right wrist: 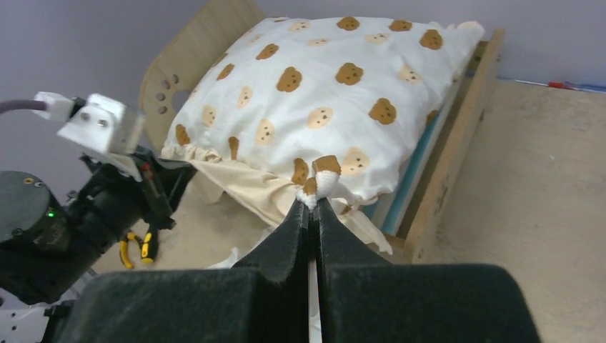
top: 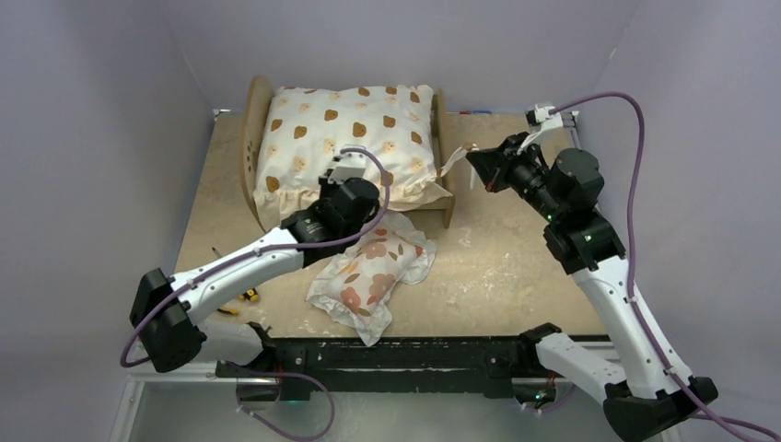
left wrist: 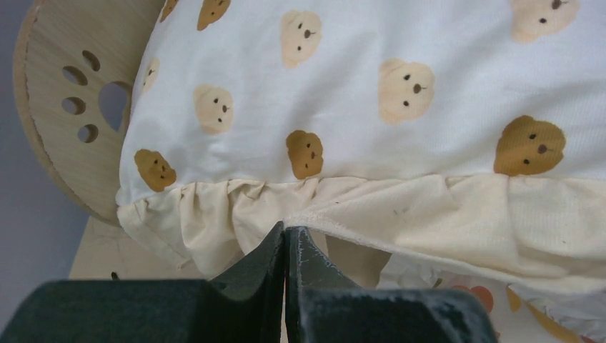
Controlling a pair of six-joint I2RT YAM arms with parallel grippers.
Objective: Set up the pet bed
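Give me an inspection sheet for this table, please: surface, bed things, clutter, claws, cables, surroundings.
Surface: tan tabletop, white scuffs.
Job's things: pet bed at the back, left of centre, bear-print cushion lying in it; floral pillow on the tabletop in front.
Clutter: small yellow-handled tool near the left arm.
Grippers: left gripper shut at the cushion's ruffle; right gripper shut on the cushion's corner.
Cables: purple cables looping along both arms.
Surroundings: pale walls.

No readable text, label, brand or number shows on anything here.
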